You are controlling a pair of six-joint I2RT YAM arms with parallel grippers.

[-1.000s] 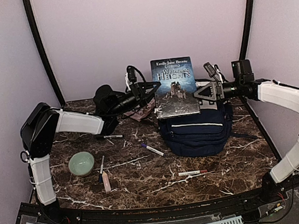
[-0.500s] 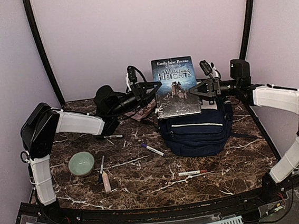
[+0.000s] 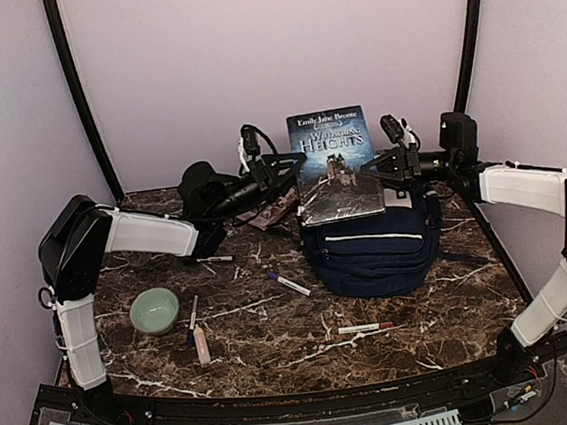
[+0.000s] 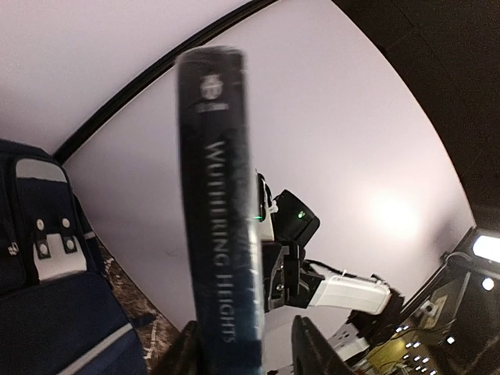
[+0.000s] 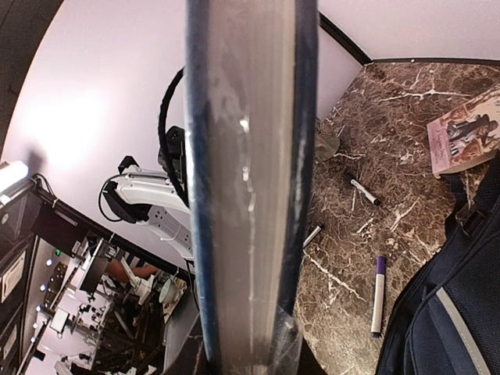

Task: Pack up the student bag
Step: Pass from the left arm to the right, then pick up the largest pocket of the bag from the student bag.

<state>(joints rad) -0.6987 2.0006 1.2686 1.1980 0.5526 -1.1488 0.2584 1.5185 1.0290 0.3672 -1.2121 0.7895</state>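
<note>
A dark blue book, Wuthering Heights (image 3: 334,162), is held upright above the student bag (image 3: 372,249), a navy backpack at the back right of the table. My right gripper (image 3: 369,166) is shut on the book's right, page-side edge (image 5: 246,180), with its fingers pressed on both covers (image 5: 246,363). My left gripper (image 3: 295,158) is at the spine side. In the left wrist view its jaws (image 4: 250,355) stand open around the spine (image 4: 219,211), one finger touching and the other apart from it. The bag's opening is hidden under the book.
A second book (image 3: 269,214) lies behind the left gripper. On the marble lie a purple-capped marker (image 3: 288,283), a red-and-white pen (image 3: 365,327), a pink tube (image 3: 202,344), a black pen (image 3: 213,259) and a green bowl (image 3: 154,310).
My right gripper moved in from the right and shut on the book's page edge. My left gripper's jaws have spread off the spine. The book tilted slightly.
</note>
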